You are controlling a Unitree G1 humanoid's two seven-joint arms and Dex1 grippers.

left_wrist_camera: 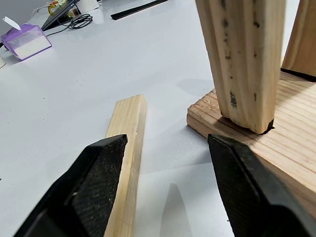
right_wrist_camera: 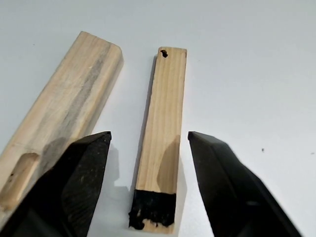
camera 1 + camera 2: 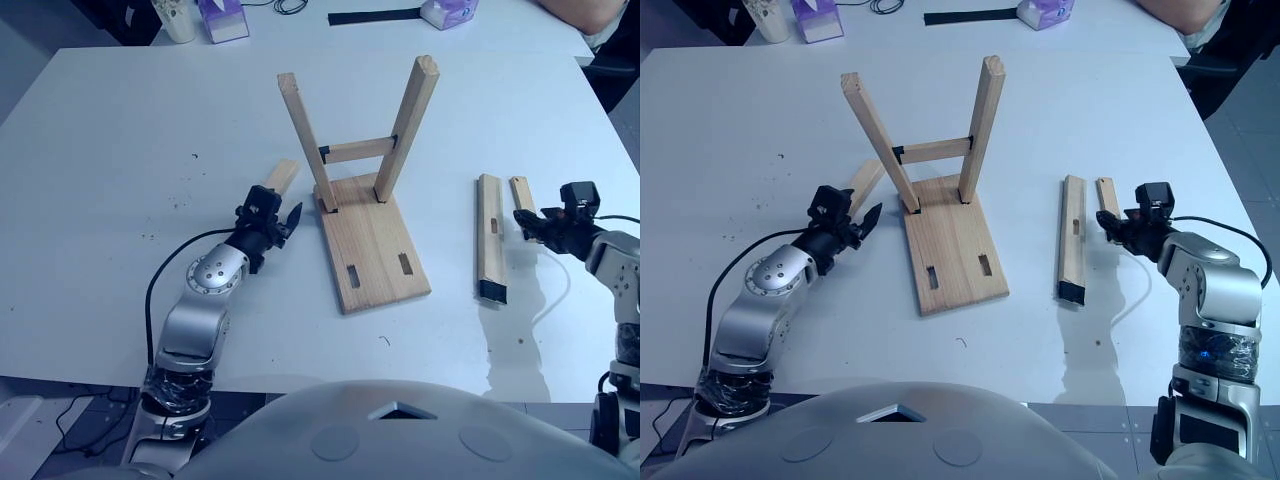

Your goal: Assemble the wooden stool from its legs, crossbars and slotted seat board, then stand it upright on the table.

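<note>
Board (image 3: 375,250) flat mid-table, two legs (image 3: 308,145) slotted in. Left gripper (image 1: 167,140) spread, one finger over a loose stick (image 1: 129,118); right gripper (image 2: 149,136) spread around a crossbar (image 2: 165,89). Could knock the legs loose, or skid the stick by closing off-centre.

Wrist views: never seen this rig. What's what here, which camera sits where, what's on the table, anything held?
It is a humanoid robot with two arms. The left end effector and right end effector are its two-finger claws, both open and holding nothing. The two wide pictures come from a stereo camera on its head, looking down; the two close ones from a camera on each wrist. On the white table lies the slotted seat board with two legs and a crossbar already standing in it. A loose leg and a short crossbar lie near the right end effector, another wooden piece near the left.
</note>
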